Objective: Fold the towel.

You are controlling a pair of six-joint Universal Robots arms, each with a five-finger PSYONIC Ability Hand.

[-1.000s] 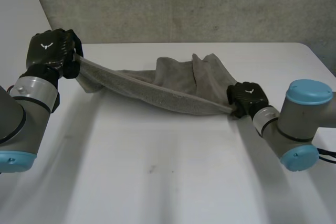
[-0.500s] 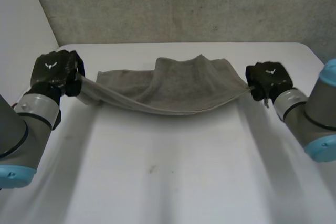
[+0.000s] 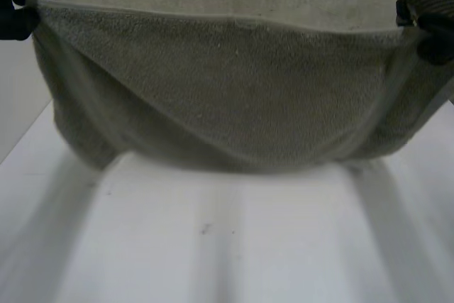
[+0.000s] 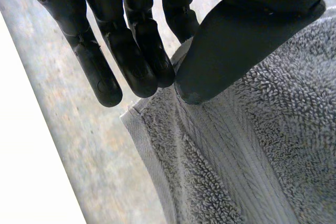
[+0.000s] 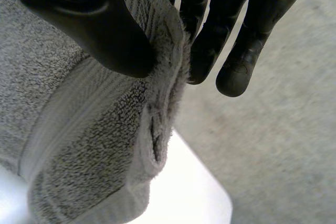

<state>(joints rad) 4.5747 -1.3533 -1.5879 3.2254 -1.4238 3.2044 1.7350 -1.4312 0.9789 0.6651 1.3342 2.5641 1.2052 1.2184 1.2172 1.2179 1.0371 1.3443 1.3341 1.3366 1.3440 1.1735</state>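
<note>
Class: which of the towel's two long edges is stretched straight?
The upper edge of the towel, pinched at its corners by the left hand and right hand. The lower edge hangs in a curve.

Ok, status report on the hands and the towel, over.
Left hand pinching one towel corner, right hand pinching the other. Towel stretched between them, hanging over table. Nothing in the way.

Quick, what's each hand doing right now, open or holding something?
Left hand: shut on the towel, pinching one top corner.
Right hand: shut on the towel, pinching the other top corner.
</note>
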